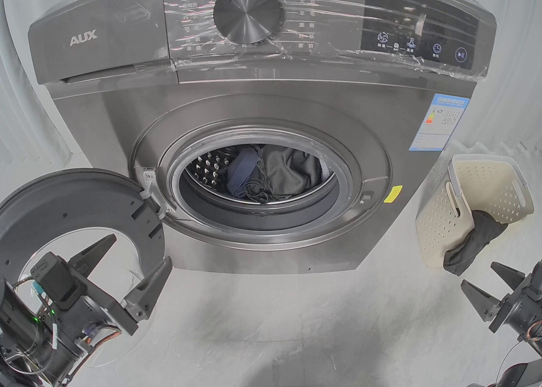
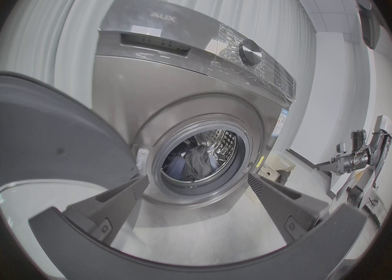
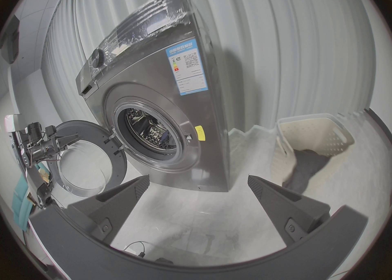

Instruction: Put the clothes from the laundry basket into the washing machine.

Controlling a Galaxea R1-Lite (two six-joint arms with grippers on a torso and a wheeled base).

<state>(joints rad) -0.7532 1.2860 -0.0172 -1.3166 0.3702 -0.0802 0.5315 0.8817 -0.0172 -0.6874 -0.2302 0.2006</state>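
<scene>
Some clothes (image 1: pixel 276 171) already lie inside the drum of the washing machine (image 1: pixel 113 123), a bluish piece and a grey one tangled with dark cords, while one dark garment (image 1: pixel 471 241) hangs half out of the laundry basket (image 1: pixel 437 224), which stands upright on the floor just to the right of the machine. By the look of it, the step in hand is fetching that last piece. The right claw (image 1: pixel 479 274) hovers low, in front of the basket and still well short of the garment, its two fingers spread wide and gripping nothing. The next move probably calls for it to reach forward to the cloth, pinch a good fold where it spills over the rim, then lift and carry it across to the round opening. The left claw (image 1: pixel 141 249) sits low on the other side, in front of the swung-open door (image 1: pixel 68 202), also released and empty, touching nothing as far as the views show; the door leaves the opening free
</scene>
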